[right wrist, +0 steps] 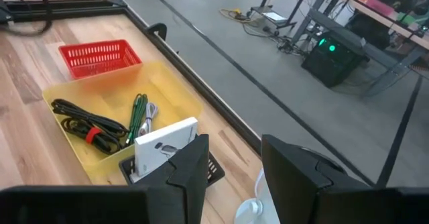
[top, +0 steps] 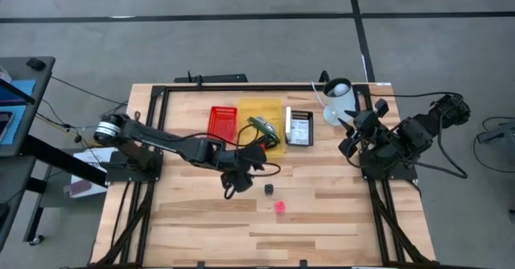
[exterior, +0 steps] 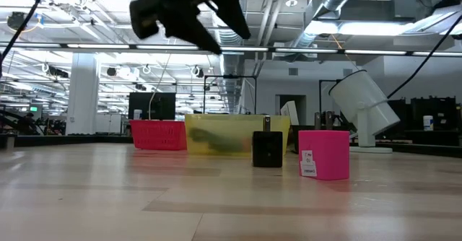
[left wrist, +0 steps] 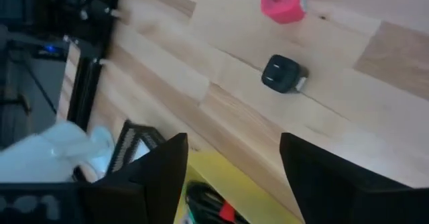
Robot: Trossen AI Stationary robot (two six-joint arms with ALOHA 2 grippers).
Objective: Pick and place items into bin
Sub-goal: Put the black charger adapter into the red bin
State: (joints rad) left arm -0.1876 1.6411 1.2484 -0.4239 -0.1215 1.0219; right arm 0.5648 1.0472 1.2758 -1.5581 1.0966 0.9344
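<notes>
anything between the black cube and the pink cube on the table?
Nothing. In the high view, bare wood separates the black cube from the pink cube.

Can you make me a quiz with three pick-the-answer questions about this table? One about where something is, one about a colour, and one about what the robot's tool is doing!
1. Where is the black-and-red cable?
A. In the yellow bin
B. In the red basket
C. On the floor

2. What colour is the small block lying nearest the black cube on the table?
A. Blue
B. Pink
C. White

3. What is the left tool doing?
A. Squeezing the pink block
B. Open, holding nothing
C. Gripping the cable

Answers: 1 A, the cable lies coiled inside the yellow bin. 2 B, the block shows bright pink. 3 B, its fingers stand apart with only table and bin between them.
</notes>
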